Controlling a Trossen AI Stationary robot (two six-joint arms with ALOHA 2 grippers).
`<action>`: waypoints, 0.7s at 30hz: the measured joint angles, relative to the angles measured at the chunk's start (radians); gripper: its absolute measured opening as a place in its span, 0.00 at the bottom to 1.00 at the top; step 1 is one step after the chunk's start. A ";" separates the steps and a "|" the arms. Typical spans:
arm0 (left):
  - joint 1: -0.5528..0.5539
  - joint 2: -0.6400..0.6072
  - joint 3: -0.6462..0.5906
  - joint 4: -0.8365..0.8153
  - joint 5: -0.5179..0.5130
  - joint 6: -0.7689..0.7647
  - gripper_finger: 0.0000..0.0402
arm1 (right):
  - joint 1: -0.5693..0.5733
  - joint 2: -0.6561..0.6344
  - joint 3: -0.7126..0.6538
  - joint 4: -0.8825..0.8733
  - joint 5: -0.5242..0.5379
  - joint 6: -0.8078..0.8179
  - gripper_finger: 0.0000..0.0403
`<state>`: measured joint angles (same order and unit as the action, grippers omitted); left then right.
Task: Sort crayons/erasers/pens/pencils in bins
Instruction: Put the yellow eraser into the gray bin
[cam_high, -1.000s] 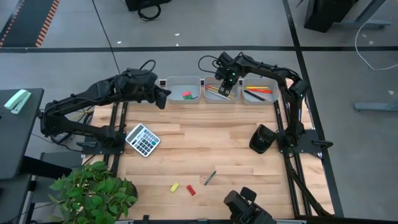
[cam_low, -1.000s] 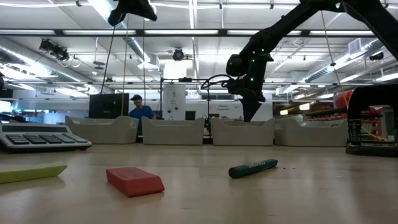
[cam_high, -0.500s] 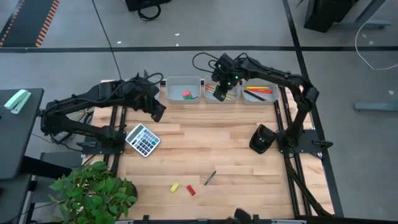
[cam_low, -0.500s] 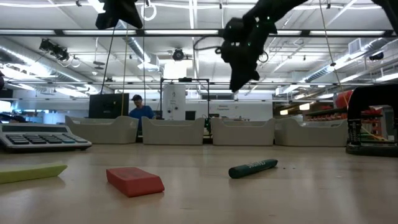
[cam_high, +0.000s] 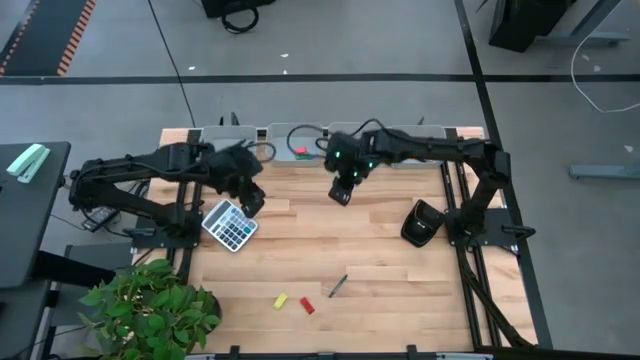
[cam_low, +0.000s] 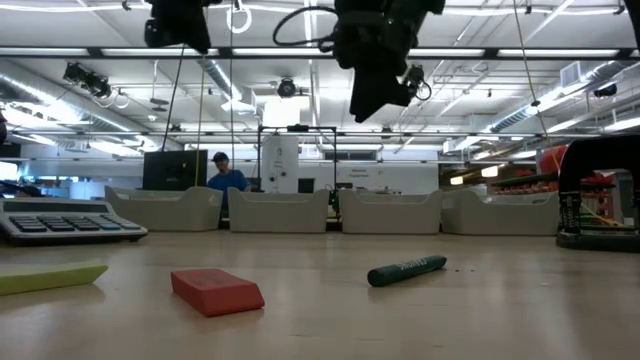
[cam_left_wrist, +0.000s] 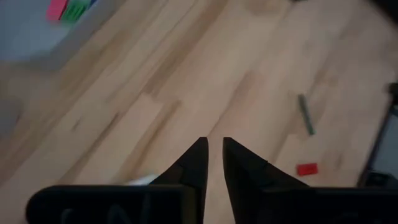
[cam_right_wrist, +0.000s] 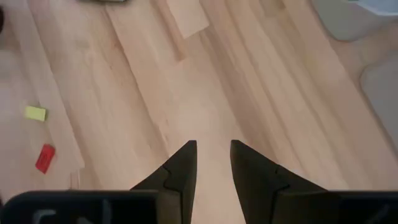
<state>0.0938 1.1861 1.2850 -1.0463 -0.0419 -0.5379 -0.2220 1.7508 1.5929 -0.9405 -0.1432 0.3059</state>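
Near the table's front edge lie a yellow eraser (cam_high: 281, 300), a red eraser (cam_high: 307, 306) and a dark green crayon (cam_high: 338, 286), each flat on the wood. A pink and a green eraser (cam_high: 300, 152) lie in one of the grey bins (cam_low: 280, 210) along the far edge. My right gripper (cam_right_wrist: 213, 152) hangs open above the table's middle (cam_high: 342, 192) with nothing between its fingers. My left gripper (cam_left_wrist: 212, 149) hovers above the calculator's far corner (cam_high: 250, 197), its tips a narrow gap apart and empty. Pens and pencils are hidden.
A grey calculator (cam_high: 230, 225) lies at the table's left. A black stand (cam_high: 422, 222) sits at the right, and a potted plant (cam_high: 150, 310) is at the near left corner. A person (cam_low: 226, 175) is in the room behind the bins. Bare wood lies between grippers and erasers.
My right gripper has left the bins at the far edge, risen, and swung toward the table's left and near side, over the middle. My left gripper has come from the far left corner toward the near edge, sunk, and tipped further down above the calculator.
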 joint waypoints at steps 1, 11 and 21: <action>-0.013 0.009 0.000 -0.022 -0.020 -0.040 0.15 | 0.020 0.000 0.000 0.002 0.025 0.031 0.26; -0.161 0.099 0.000 -0.005 -0.064 -0.291 0.18 | 0.148 -0.001 0.000 0.001 0.143 0.058 0.24; -0.305 0.171 0.000 0.010 -0.025 -0.564 0.18 | 0.248 -0.076 0.000 -0.024 0.139 0.131 0.17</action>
<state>-0.2110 1.3573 1.2850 -1.0361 -0.0664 -1.1023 0.0263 1.6746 1.5929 -0.9645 -0.0045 0.4370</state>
